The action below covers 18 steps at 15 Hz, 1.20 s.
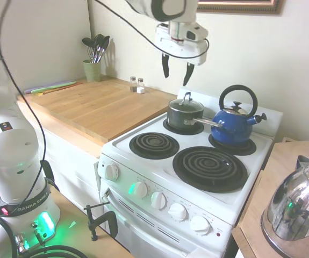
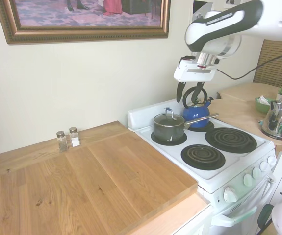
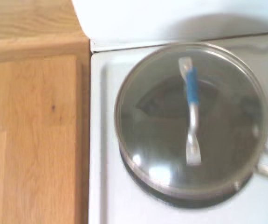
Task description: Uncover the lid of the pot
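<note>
Gripper [image 1: 177, 69] of the white arm hung in the air above the stove [image 1: 143, 166], its two dark fingers [image 1: 165, 65] spread apart and pointing down with nothing between them; in the second exterior view the same gripper [image 2: 186, 92] showed well clear of the cookware, up at about one o'clock from the pot. Moving left to right across the first exterior view, a green cup of utensils [image 1: 92, 69] stood at the back of the wooden counter [image 1: 98, 105], with two small shakers [image 1: 136, 84] near the counter's far edge, at roughly ten o'clock from the pot. The pot [image 1: 185, 115], a dark saucepan, sat on the rear left burner [image 1: 184, 127] of the white stove, its long silver handle [image 1: 202, 122] reaching toward three o'clock, to the blue kettle [image 1: 234, 122] just beside it on the rear right burner. The lid [image 1: 185, 104] rested on the pot, closed, its upright metal loop standing on top. The two front burners lay bare, and a shiny metal kettle [image 1: 299, 207] stood on the counter to the right of the stove. From the wrist view, slightly blurred, the glass lid [image 3: 192, 121] filled about a third of the frame, its loop handle [image 3: 191, 112] carrying a band of blue, with the wooden counter [image 3: 31, 130] meeting the stove beside it.
</note>
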Available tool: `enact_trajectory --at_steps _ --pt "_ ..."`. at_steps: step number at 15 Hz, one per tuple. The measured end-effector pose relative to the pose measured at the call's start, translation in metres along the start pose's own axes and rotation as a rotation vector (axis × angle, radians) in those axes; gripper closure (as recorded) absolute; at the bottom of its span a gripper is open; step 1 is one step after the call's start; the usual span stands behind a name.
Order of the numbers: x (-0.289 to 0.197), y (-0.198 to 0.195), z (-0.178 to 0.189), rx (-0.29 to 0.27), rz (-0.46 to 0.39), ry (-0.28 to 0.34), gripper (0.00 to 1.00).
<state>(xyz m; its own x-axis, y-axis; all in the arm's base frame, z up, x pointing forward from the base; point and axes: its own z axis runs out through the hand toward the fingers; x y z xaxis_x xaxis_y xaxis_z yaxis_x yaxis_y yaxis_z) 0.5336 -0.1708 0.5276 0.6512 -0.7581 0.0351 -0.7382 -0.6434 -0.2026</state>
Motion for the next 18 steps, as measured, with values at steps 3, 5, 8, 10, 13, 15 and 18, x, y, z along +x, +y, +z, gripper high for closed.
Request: enact_trajectory --at_steps 3,5,8,10,13,15,18 --pt "0.036 -0.028 0.029 -0.033 -0.009 -0.02 0.0" --pt "0.049 -0.039 0.043 -0.05 -0.014 -0.032 1.0" --pt "0.051 -0.046 0.065 -0.082 -0.027 -0.054 1.0" --pt "0.05 -0.049 0.07 -0.087 -0.033 -0.062 1.0" --pt "0.048 -0.049 0.071 -0.092 -0.039 -0.072 1.0" --pt "0.048 -0.049 0.074 -0.095 -0.042 -0.082 1.0" --pt "0.051 -0.053 0.081 -0.101 -0.047 -0.087 1.0"
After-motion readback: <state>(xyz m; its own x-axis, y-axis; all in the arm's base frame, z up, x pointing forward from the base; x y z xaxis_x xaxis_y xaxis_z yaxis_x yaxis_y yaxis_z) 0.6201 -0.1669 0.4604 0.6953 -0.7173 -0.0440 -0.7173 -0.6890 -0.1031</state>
